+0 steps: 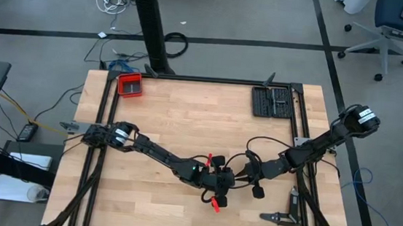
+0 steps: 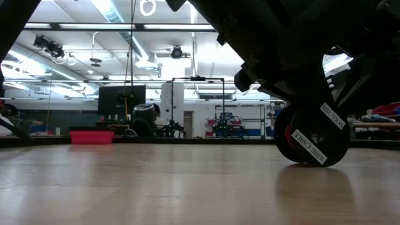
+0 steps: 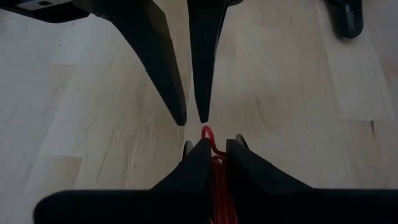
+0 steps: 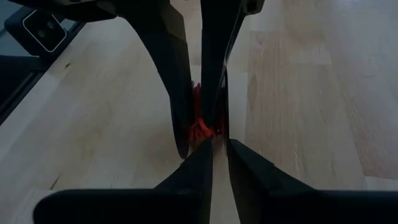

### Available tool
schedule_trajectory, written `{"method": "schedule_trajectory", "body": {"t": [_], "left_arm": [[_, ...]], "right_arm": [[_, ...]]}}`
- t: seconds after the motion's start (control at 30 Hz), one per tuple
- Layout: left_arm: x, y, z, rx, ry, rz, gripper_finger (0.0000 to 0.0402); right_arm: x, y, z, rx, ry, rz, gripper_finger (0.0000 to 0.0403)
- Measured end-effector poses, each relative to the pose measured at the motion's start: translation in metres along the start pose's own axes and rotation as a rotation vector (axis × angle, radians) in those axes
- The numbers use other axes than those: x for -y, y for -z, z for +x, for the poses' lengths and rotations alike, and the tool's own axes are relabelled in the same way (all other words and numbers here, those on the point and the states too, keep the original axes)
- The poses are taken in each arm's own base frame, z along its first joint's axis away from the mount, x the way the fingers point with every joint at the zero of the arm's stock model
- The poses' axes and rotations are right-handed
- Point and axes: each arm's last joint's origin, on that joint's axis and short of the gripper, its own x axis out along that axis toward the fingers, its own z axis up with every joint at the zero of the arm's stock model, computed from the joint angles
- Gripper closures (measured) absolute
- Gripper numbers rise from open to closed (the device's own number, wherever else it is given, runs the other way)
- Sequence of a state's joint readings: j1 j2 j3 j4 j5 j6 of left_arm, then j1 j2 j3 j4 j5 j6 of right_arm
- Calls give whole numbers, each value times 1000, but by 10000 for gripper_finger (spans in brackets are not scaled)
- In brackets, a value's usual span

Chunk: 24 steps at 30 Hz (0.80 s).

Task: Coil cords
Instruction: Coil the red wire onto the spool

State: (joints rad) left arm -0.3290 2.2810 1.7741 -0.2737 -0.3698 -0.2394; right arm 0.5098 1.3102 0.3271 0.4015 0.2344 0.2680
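Observation:
The cords are a thin red bundle [image 3: 216, 177] that sits between the fingers of my left gripper [image 3: 214, 144], which is shut on it near the table's front middle [image 1: 225, 179]. One small red loop [image 3: 206, 132] pokes out past the fingertips. My right gripper [image 4: 219, 144] faces the left one tip to tip [image 1: 244, 177]. Its fingers stand a narrow gap apart with bare wood showing between them. Their tips reach the bundle's end [image 4: 200, 129], and I cannot tell whether they touch it. My left gripper pinches the red bundle [image 4: 198, 115] between its two fingers, several strands together. The strands run back along the gap between the fingers, and only a small loop [image 3: 206, 132] sticks out in front. The fingers slant down toward the table's right side, a hand's width above the wood.
A black spool labelled WIRE CABLE [image 2: 312, 140] stands on its rim on the table close to the grippers. A loop of black cable [image 1: 268, 144] lies by my right arm. A red tray [image 1: 130, 85] sits at the far left, and a black tool case [image 1: 271, 101] at the far right.

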Motion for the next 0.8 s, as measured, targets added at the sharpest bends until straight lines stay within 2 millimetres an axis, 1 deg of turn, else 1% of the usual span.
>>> {"method": "schedule_trajectory", "body": {"t": [0.17,0.3,0.53,0.8], "left_arm": [[0,-3,-2,-8,-2,6,345],[0,-3,-3,-21,-7,9,345],[0,-3,-3,-21,-7,8,345],[0,-3,-3,-20,-7,8,345]], "right_arm": [[-1,0,-1,-5,-10,-3,351],[-9,1,-3,5,-48,-41,351],[-25,3,-9,78,76,-202,351],[-26,4,-10,89,140,-296,351]]}}
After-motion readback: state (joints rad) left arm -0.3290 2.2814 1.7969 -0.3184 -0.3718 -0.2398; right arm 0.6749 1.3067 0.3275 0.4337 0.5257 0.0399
